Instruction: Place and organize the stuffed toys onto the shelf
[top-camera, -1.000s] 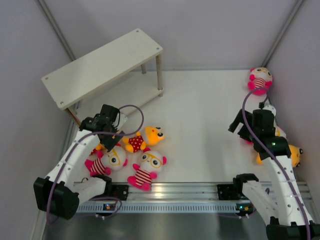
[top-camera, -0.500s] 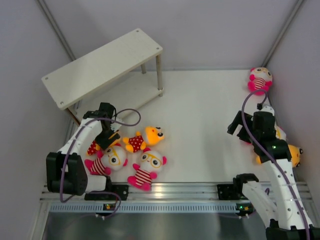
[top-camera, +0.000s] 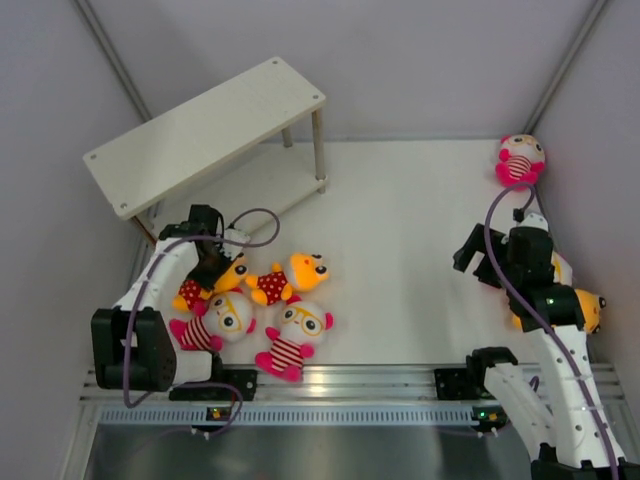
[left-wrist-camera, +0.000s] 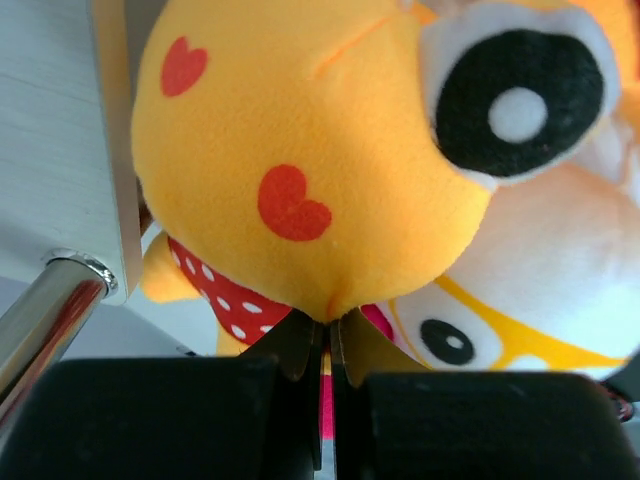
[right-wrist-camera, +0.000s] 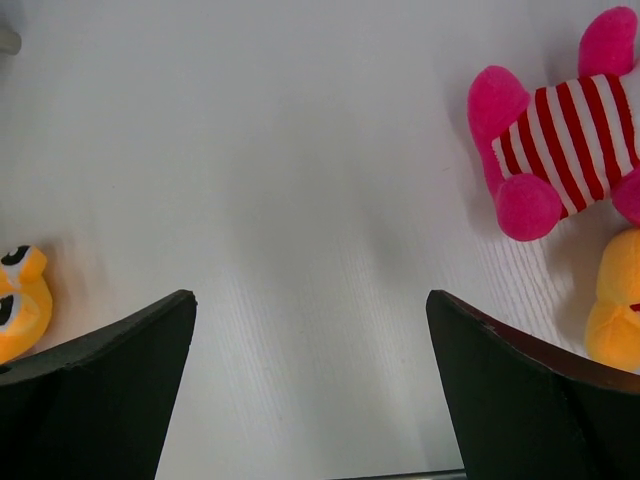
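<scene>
Left of centre, the left gripper (left-wrist-camera: 326, 328) pinches a thin fold of an orange toy (left-wrist-camera: 300, 150), jaws pressed together. The hold looks shallow: lift slowly toward the shelf (top-camera: 205, 130), upper left. The right gripper (right-wrist-camera: 310, 300) hangs spread, lower right.

Four stuffed toys (top-camera: 292, 337) lie clustered near the cream two-tier shelf (top-camera: 205, 130), three more by the right wall.

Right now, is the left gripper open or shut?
Shut on the orange-yellow plush toy: the left gripper shows tips together in its wrist view, pinching the toy's head fabric.
</scene>
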